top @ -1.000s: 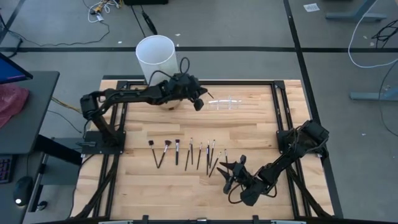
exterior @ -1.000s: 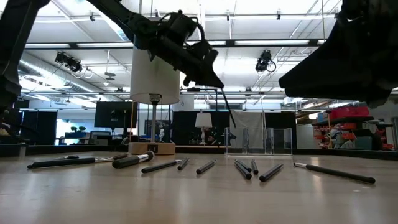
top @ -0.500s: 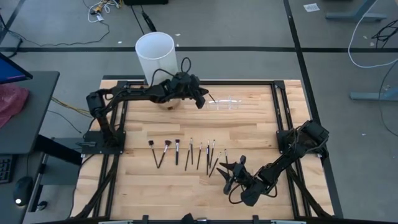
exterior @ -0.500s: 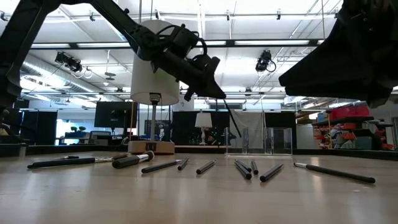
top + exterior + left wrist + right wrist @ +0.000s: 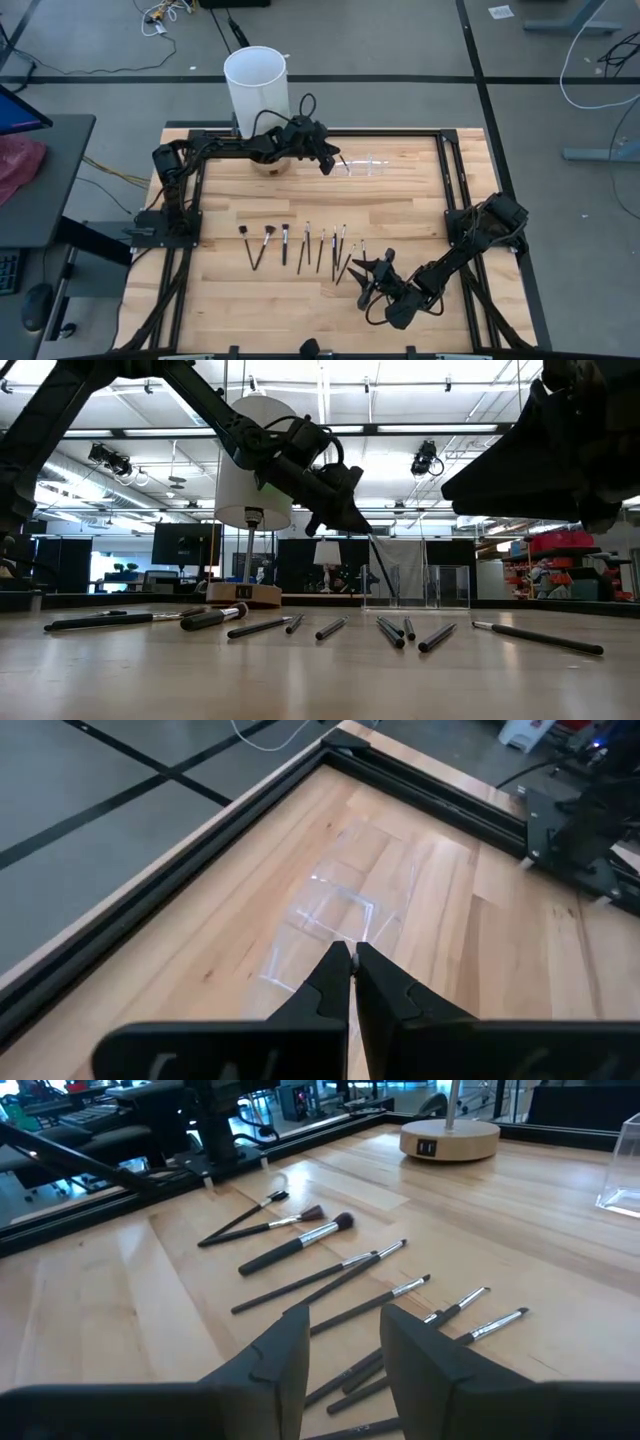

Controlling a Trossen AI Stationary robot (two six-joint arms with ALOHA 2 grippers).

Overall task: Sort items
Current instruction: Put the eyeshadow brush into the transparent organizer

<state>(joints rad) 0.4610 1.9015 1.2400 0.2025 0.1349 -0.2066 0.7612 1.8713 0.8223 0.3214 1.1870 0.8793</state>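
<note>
From my seat, the left gripper [image 5: 330, 163] sits in the upper middle of the high view, raised above the worktop [image 5: 400, 215], its fingers pressed together on a thin dark stick [image 5: 380, 572] that hangs slanting down from it in the low view. The stick's lower end reaches toward the small clear holder [image 5: 360, 165], which stands just right of the gripper near the top edge of the worktop. I cannot tell whether the tip is inside the holder or only in front of it; through its clear walls I see nothing else in it (the glass glare makes that hard to judge).

The tall white cylinder [image 5: 256, 85] stands at the upper left of centre on a round wooden base [image 5: 243, 597]; its inside is not readable from above.

The remaining brushes [image 5: 300, 245] lie in a loose row across the middle of the worktop, left of centre, none in any container.

The right gripper [image 5: 365, 280] hovers above the worktop at the lower right of the row, fingers spread and pinching nothing.
</note>
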